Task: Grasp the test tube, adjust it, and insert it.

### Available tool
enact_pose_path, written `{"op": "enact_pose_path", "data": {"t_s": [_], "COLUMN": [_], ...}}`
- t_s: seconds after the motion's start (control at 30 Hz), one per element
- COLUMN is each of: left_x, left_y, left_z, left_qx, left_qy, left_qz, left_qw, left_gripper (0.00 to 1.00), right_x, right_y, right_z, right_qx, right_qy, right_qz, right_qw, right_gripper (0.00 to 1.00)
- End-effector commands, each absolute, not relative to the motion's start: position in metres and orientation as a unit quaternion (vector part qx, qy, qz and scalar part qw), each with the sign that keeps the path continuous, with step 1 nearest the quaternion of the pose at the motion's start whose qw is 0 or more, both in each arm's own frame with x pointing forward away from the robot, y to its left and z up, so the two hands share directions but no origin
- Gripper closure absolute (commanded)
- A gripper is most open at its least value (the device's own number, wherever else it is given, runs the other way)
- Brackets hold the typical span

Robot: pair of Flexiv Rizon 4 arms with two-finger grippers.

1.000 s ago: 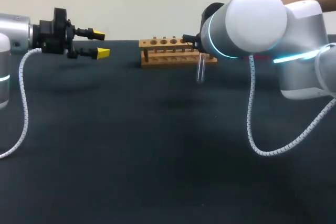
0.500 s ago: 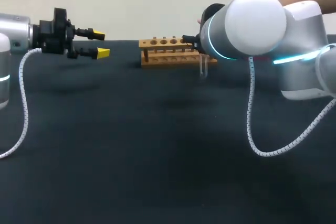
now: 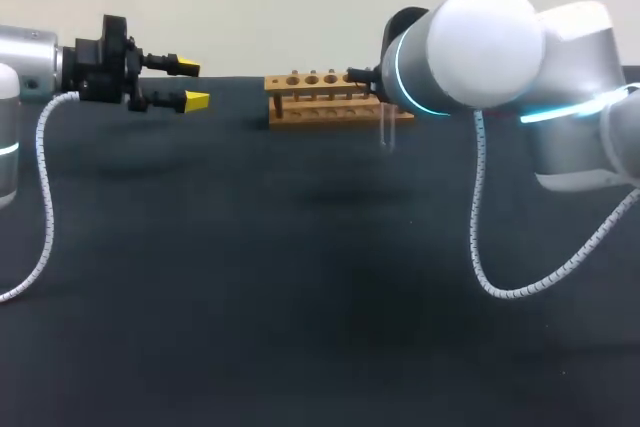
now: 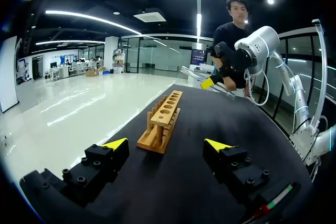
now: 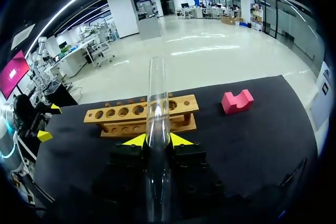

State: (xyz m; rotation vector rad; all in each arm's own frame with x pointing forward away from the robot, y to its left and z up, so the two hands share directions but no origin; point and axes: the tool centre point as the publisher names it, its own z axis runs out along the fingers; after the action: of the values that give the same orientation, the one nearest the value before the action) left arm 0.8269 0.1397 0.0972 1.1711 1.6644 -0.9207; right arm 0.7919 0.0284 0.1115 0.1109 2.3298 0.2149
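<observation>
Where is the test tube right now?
In the right wrist view the test tube is clamped between the right hand's yellow tips; in the head view it hangs right of centre, by the wooden rack's right end.

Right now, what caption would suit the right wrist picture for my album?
Right gripper clamps a clear test tube, aimed at the wooden rack ahead, pink block nearby.

R arm [image 3: 480, 42] is up a bit vs 1 s ago, so the test tube [image 3: 386, 132] in the R gripper [image 5: 157, 140] hangs shorter below it. Its low tip now sits higher, closer to the rack [image 3: 320, 97] right end. Most of the shift comes in the first half sec.
</observation>
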Motion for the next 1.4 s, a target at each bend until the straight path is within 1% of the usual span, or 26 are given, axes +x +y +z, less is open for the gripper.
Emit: {"op": "enact_pose_path", "data": {"t_s": [0.03,0.33,1.4], "left_x": [0.826,0.826,0.826], "left_y": [0.14,0.14,0.14], "left_z": [0.096,0.096,0.096], "left_qx": [0.471,0.471,0.471], "left_qy": [0.669,0.669,0.669], "left_qz": [-0.37,-0.37,-0.37], "left_qw": [0.44,0.44,0.44], "left_gripper": [0.0,0.0,0.0], "right_x": [0.799,0.811,0.836], "right_y": [0.041,0.052,0.062], "right_z": [0.1,0.083,0.057], "right_qx": [0.042,0.018,0.016], "right_qy": [0.915,0.918,0.927], "right_qz": [0.076,0.033,0.045], "right_qw": [0.394,0.394,0.373], "right_gripper": [1.0,1.0,1.0]}}
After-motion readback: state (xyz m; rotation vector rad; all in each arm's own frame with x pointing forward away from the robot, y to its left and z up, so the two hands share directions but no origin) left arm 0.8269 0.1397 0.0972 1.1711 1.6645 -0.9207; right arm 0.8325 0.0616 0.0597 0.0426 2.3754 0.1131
